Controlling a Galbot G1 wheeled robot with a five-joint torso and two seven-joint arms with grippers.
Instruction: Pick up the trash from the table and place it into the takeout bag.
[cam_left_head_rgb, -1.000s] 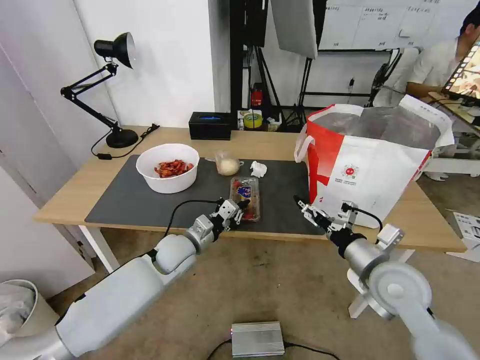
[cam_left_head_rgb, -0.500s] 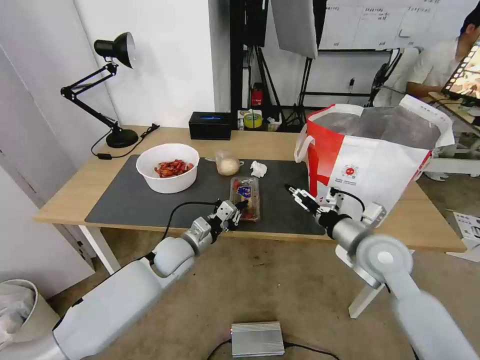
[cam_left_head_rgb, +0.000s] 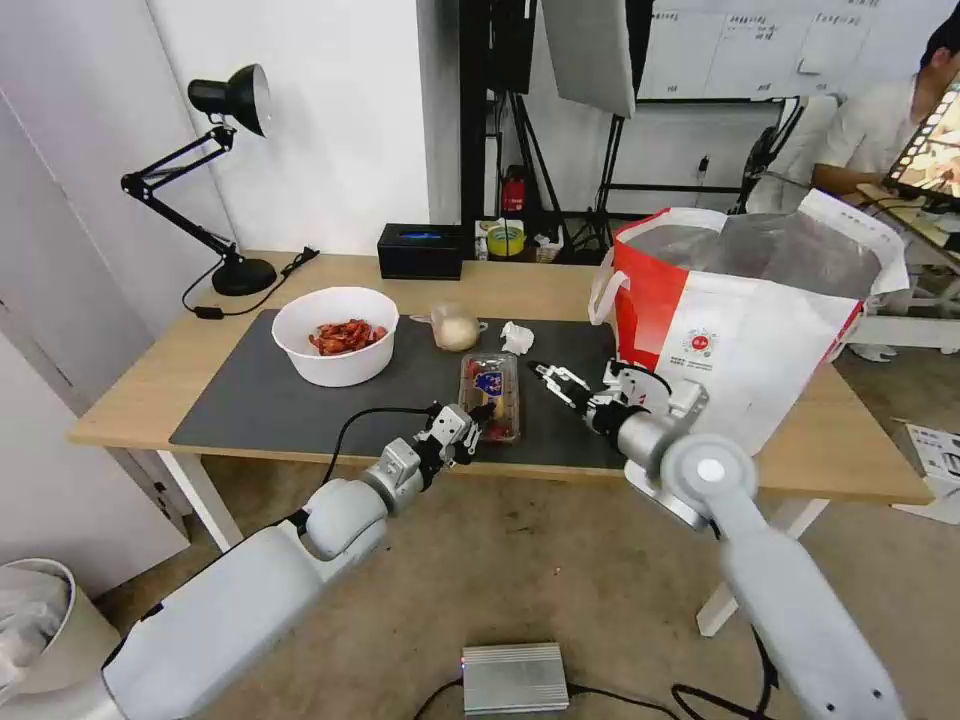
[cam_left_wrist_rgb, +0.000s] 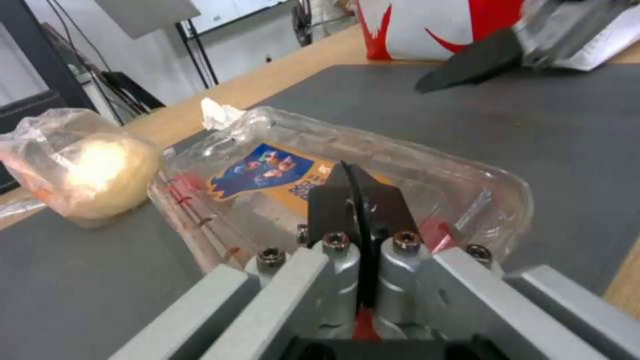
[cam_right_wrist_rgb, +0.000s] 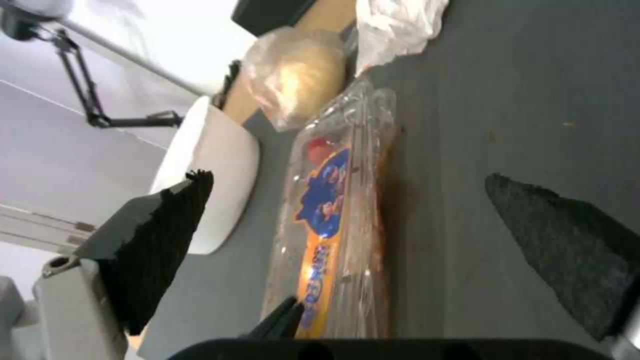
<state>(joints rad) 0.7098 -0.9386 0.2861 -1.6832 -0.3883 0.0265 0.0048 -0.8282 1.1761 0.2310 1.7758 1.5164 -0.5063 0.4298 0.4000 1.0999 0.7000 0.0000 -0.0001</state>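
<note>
At the centre of the head view, the clear hinged tray with a few red bits is seen lying on the dark grey mat of the table, flanked by both arms. The left gripper is held at the tray's near end with its fingers pressed together, and whether any plastic is pinched between them cannot be told. The right gripper is spread wide open, holding nothing, just right of the tray, and in its wrist view the tray is framed between the two pads.

The step in hand is judged to be the pick-up of the tray. It would be done well if the open fingers were set astride the narrow width of the tray and closed gently, since thin plastic is likely to buckle or pop its lid.

Above the tray in the frame, the clear bag with a pale bun and the crumpled tissue are found close by and could be nudged. The white bowl of red shells sits at centre left. The takeout bag stands open at right, near the right arm, and its tall rim would have to be cleared. A black box and a desk lamp are placed along the upper left.
</note>
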